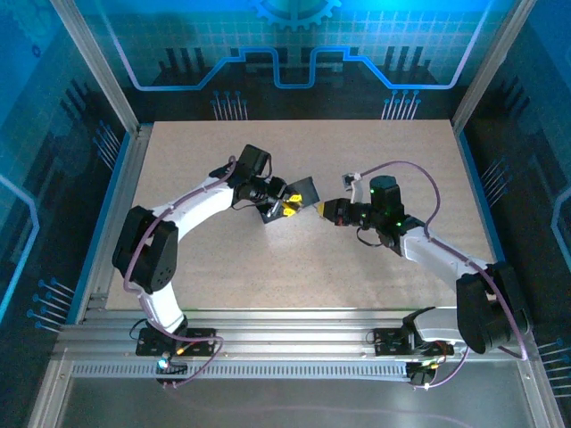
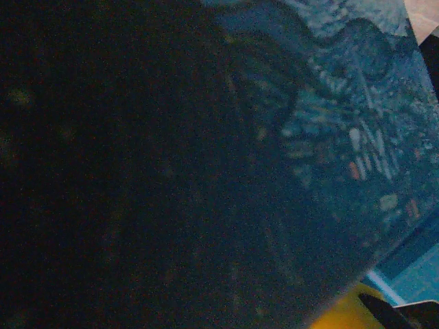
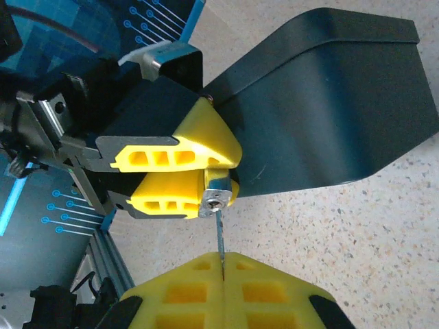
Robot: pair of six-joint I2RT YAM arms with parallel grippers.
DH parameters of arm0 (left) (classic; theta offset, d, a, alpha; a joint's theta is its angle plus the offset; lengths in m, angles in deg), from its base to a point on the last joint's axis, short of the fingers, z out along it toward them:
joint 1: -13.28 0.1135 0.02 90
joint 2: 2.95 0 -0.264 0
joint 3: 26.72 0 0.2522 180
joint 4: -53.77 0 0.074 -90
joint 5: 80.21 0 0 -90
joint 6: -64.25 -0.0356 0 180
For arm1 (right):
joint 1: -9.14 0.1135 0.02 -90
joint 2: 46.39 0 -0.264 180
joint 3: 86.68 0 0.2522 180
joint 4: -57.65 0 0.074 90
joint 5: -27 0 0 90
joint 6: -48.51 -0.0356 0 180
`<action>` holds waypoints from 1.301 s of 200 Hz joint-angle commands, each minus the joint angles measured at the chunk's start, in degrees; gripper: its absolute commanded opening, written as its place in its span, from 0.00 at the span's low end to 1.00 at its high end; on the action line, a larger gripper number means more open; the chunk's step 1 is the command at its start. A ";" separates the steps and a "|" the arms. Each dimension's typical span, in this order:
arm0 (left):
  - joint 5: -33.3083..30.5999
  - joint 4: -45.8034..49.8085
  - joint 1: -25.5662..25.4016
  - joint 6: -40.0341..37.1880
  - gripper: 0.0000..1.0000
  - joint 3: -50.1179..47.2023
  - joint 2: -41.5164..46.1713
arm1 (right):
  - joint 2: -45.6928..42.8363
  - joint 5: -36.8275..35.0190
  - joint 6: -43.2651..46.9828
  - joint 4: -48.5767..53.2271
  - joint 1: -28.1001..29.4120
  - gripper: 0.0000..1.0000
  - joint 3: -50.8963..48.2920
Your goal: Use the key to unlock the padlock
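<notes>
The right end effector (image 3: 223, 264) is closed on the key (image 3: 220, 236), whose thin blade sticks out toward 12 o'clock in the right wrist view. Its tip meets the keyhole face of the padlock (image 3: 215, 197); whether it has entered I cannot tell. The left end effector (image 3: 233, 171) is clamped on the padlock, pinching the small silver body at its yellow fingertips. A dark box (image 3: 329, 110) is just behind those fingers, hiding most of them in the left wrist view.

The speckled beige worktop (image 1: 357, 267) lies inside blue-lit walls (image 1: 294, 36), with metal rails (image 1: 294, 343) along its 6 o'clock edge.

From above, the left arm curves from 7 o'clock toward the centre and the right arm from 5 o'clock. The two end effectors face each other, nearly tip to tip.
</notes>
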 commanded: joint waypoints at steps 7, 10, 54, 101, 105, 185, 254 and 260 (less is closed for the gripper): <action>2.52 -6.92 0.47 5.96 0.00 -0.49 3.07 | 2.82 -0.91 2.63 -1.12 1.38 0.00 3.04; 2.60 -7.03 0.45 6.10 0.00 -0.42 3.08 | 2.89 -0.99 2.72 -1.16 1.43 0.00 3.01; 4.01 -7.54 0.56 5.65 0.00 0.63 2.28 | 1.95 -3.99 3.95 -1.32 3.59 0.00 2.46; 4.62 -7.07 1.04 4.89 0.00 1.27 1.93 | 2.12 -7.30 4.39 -1.58 3.79 0.00 1.41; 4.80 -6.58 1.09 4.48 0.00 1.44 1.87 | 2.13 -7.55 4.47 -1.37 3.72 0.00 1.48; 7.24 -1.92 2.10 -0.76 0.00 3.37 2.18 | 0.73 -7.12 7.09 -1.93 5.07 0.00 1.42; 8.39 0.37 2.49 -3.33 0.00 4.41 2.55 | 0.78 -7.94 6.86 -2.77 6.40 0.00 1.63; 8.38 0.43 2.57 -3.38 0.00 4.41 2.62 | 0.62 -7.52 6.86 -3.01 6.40 0.00 1.59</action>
